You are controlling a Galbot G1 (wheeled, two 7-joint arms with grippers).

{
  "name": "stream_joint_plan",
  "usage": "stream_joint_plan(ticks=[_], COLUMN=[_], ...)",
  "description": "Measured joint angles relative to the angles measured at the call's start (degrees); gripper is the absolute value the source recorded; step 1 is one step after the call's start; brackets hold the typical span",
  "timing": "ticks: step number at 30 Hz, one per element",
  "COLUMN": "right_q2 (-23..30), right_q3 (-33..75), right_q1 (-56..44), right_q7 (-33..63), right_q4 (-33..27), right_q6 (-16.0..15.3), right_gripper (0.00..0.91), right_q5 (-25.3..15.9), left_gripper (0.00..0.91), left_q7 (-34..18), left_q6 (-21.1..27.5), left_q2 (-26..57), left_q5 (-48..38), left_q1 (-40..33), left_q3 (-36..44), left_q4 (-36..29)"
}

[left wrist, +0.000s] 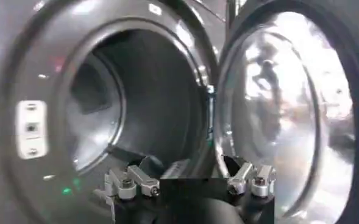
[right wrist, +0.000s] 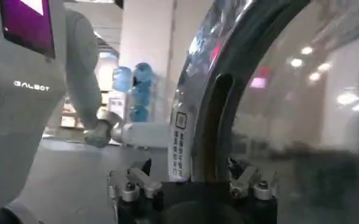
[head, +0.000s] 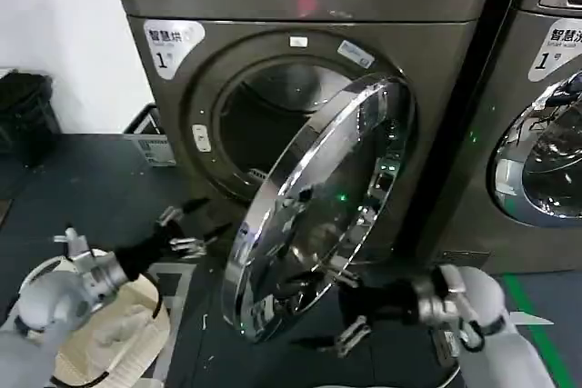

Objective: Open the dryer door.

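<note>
Standing partly open, the dryer door point(head: 318, 211) hangs from its hinge on the robot's right side of the machine, with its wide chrome ring turned toward the robot and its free edge swung out and down toward the floor. Behind it the round opening of the drum point(head: 273, 124) is uncovered, dark inside.

The left gripper point(head: 189, 229) is stretched forward from the lower left, and its fingers are spread wide with nothing between them. The free edge of the door is just beside this gripper, on its right side, but I see a small gap, so they are apart. In the left wrist view the same gripper point(left wrist: 188, 182) looks into the drum point(left wrist: 130, 103), which lies straight ahead of it, and the inner face of the door point(left wrist: 283, 115) stands ahead and to the side of one finger point(left wrist: 252, 178).

The right gripper point(head: 341, 311) is under the lower rim of the door, very near to it; its fingers are also spread and they hold nothing. Whether one fingertip touches the rim I cannot tell. In the right wrist view this gripper point(right wrist: 188, 182) has the chrome ring point(right wrist: 194, 122) rising directly in front of it, between its two fingers but farther ahead, and a small label point(right wrist: 180, 143) sits on the ring. Beyond the ring the robot's own white body point(right wrist: 27, 91) is reflected or seen.

A second machine point(head: 546, 134) with a similar door stands well apart, to the right of the right gripper.
</note>
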Motion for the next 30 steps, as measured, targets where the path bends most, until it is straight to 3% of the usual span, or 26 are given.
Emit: stream_joint_plan(ticks=[9, 18, 22, 30], right_q2=[3.8, 8.2, 7.9, 6.0], right_q3=[15.7, 30.2, 37.7, 49.6], right_q1=[-2.5, -7.1, -9.8, -13.8], right_q7=[7.6, 22.7, 33.1, 52.1], right_q4=[3.5, 9.2, 11.7, 12.0], right_q6=[-0.4, -2.3, -6.9, -10.9], right_gripper=[0.907, 0.907, 0.907, 0.907], right_q5=[1.1, 3.7, 3.8, 3.2], left_gripper=[0.907, 0.907, 0.907, 0.907], left_q7=[2.2, 3.5, 4.3, 4.4], left_q6=[1.3, 0.7, 0.4, 0.2], left_q2=[0.6, 1.6, 1.7, 2.2], left_q5=[-1.7, 0.2, 0.5, 0.6], left_q1=[-0.7, -1.7, -1.7, -3.6], left_q3=[3.2, 6.6, 8.1, 11.9], left_q4=[-2.3, -4.9, -6.4, -9.1])
